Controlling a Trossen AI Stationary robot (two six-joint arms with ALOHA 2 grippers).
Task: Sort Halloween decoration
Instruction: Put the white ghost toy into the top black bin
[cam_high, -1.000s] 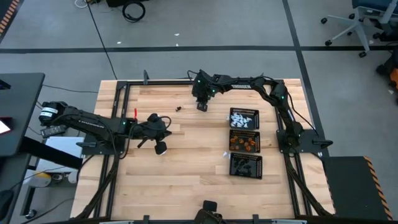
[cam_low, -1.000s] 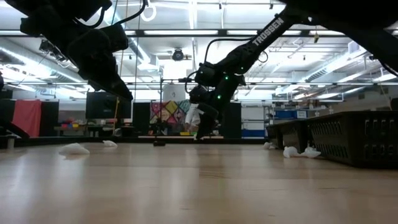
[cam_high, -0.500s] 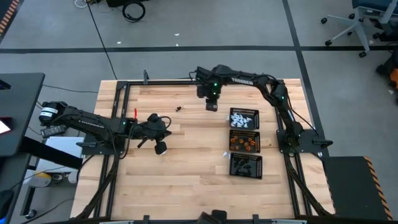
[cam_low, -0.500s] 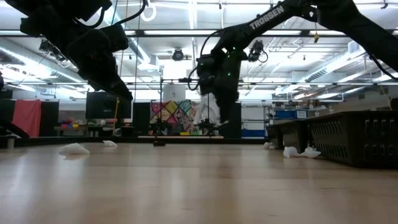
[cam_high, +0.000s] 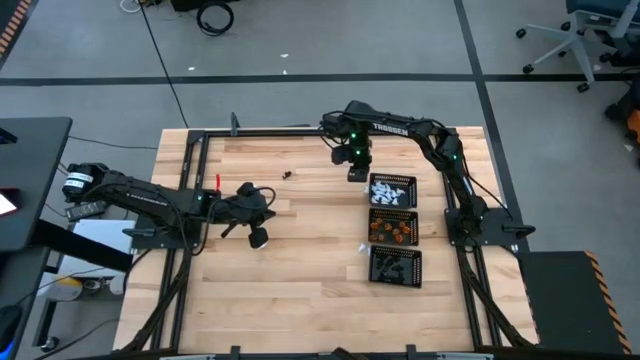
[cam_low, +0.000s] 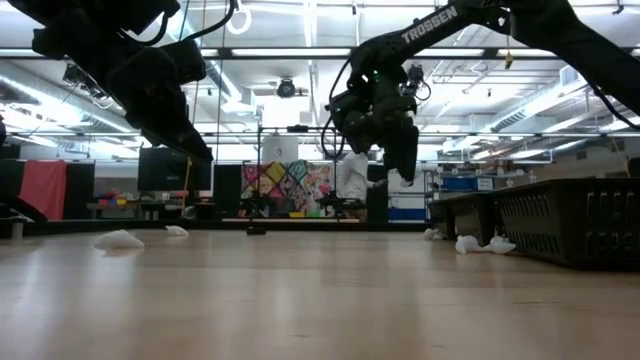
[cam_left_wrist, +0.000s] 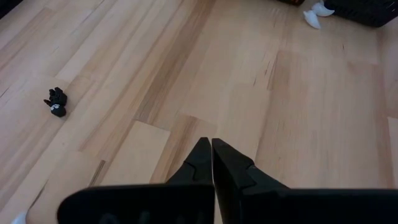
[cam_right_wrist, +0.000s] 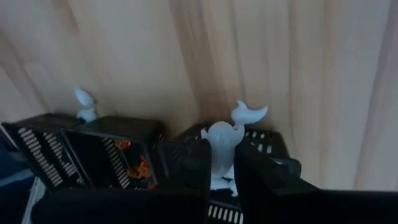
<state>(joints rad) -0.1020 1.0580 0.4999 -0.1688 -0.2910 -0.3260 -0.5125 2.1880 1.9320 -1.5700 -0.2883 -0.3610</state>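
two arms | left gripper (cam_high: 259, 238) centre-left of high view, low over table (cam_high: 300, 270), jaws closed on nothing | right gripper (cam_high: 357, 173) upper centre, beside white tray (cam_high: 393, 190), pinching white ghost trinket (cam_right_wrist: 222, 138) | black trinket (cam_high: 286, 175) loose on the wood, upper centre

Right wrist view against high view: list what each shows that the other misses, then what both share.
Only the right wrist view shows the white ghost trinket pinched in the right gripper. Only the high view shows the left gripper idle over bare table, a small black trinket lying loose, and the black-filled tray. Both show the white-filled tray and the orange-filled tray.
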